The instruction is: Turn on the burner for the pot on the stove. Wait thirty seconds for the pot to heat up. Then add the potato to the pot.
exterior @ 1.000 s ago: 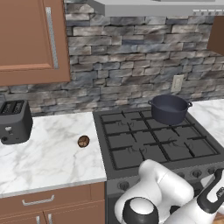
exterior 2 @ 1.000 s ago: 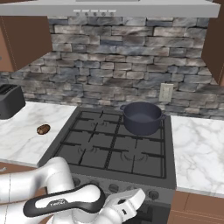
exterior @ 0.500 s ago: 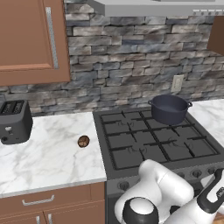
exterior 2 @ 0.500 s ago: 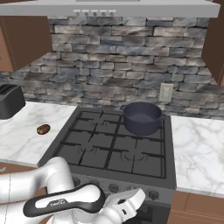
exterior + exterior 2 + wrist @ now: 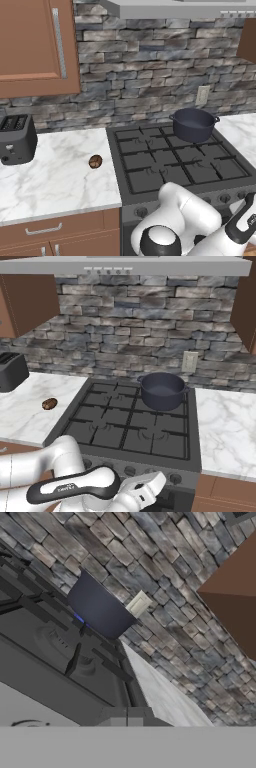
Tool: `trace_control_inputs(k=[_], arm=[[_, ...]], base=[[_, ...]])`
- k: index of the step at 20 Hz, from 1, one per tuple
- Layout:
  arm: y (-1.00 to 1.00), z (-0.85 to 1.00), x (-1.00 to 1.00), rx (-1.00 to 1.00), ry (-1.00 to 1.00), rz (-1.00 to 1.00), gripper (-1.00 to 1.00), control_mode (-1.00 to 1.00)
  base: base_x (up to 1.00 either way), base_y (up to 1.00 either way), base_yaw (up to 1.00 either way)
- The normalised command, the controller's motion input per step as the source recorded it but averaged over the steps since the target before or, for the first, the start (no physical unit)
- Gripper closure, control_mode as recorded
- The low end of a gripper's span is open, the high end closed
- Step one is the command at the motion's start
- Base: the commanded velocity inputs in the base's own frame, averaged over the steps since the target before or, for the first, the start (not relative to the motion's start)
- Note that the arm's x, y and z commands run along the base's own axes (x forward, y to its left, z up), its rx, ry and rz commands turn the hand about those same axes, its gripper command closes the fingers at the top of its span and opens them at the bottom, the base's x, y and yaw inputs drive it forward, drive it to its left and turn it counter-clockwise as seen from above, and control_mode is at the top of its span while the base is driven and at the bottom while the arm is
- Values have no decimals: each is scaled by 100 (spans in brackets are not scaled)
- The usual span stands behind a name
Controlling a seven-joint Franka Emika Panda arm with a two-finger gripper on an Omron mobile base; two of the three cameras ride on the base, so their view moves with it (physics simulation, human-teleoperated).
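Note:
The dark blue-grey pot (image 5: 193, 124) (image 5: 161, 390) (image 5: 97, 607) stands without a lid on the back right burner of the black stove (image 5: 150, 165) (image 5: 107, 423). That burner is hidden under it. In the hand view a thin blue streak shows at the pot's base. The brown potato (image 5: 95, 161) (image 5: 49, 403) lies on the marble counter left of the stove. My gripper (image 5: 158, 481) hangs low in front of the stove's grey front panel, just below the knobs (image 5: 175, 478), and is shut with nothing in it.
A black toaster (image 5: 16, 139) stands at the counter's far left. A wall outlet (image 5: 189, 361) sits behind the pot. Wooden cabinets (image 5: 35, 45) hang above the left counter, and a range hood (image 5: 150, 265) spans the stove. More marble counter (image 5: 225, 431) lies right of the stove.

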Motion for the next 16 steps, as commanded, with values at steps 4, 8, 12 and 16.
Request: trace_control_inputs(k=[4, 8, 12, 16], arm=[[0, 0, 0, 0, 0, 0, 100, -100], [0, 0, 0, 0, 0, 0, 100, -100], [0, 0, 0, 0, 0, 0, 100, -100], [0, 0, 0, 0, 0, 0, 100, -100]], base=[[0, 0, 0], [0, 0, 0], [0, 0, 0], [0, 0, 0]])
